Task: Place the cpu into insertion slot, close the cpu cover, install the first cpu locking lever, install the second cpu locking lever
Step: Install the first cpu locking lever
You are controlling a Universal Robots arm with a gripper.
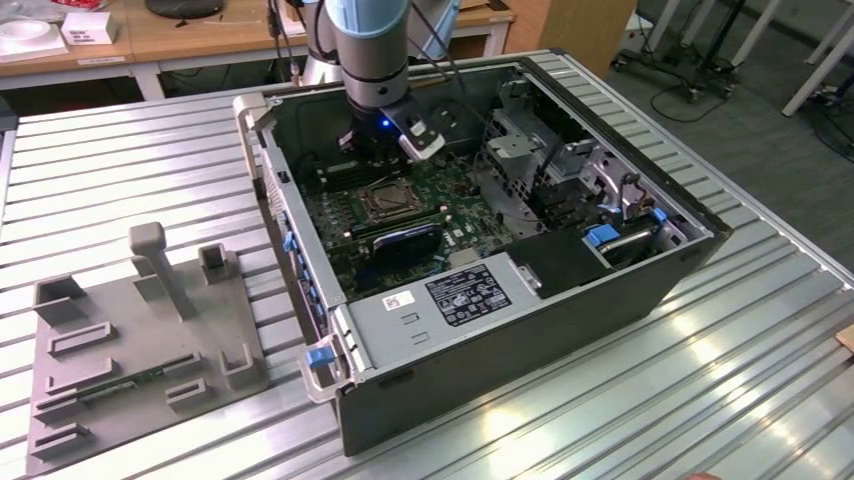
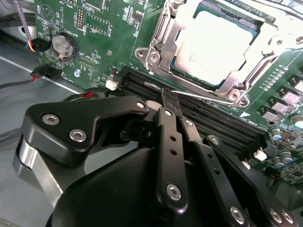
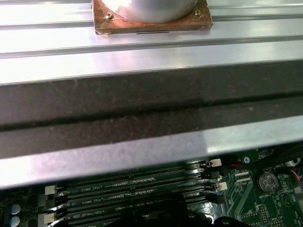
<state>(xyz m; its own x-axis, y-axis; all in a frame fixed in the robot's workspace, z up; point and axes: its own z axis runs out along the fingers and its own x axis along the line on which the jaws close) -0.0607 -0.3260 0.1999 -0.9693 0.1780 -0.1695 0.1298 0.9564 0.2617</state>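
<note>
In the second wrist view the pale cpu [image 2: 218, 45] lies flat in the insertion slot [image 1: 388, 201] on the green motherboard. The silvery cpu cover [image 2: 163, 35] is folded down around it, so the chip shows through the cut-out. A thin metal locking lever [image 2: 203, 96] runs along the socket's edge beside the memory slots. My gripper [image 2: 168, 94] is shut, its black fingertips pressed together right at this lever; I cannot tell whether they pinch it. In the exterior view the gripper [image 1: 376, 165] hangs inside the open computer case, just behind the socket.
Long black memory slots [image 2: 213, 123] lie under the fingers, with a coin battery [image 2: 64, 45] and red-black cables nearby. The case walls [image 1: 287, 230], a drive cage [image 1: 521, 150] and a labelled box [image 1: 467, 295] hem in the board. A grey fixture plate [image 1: 134, 330] lies on the ribbed table.
</note>
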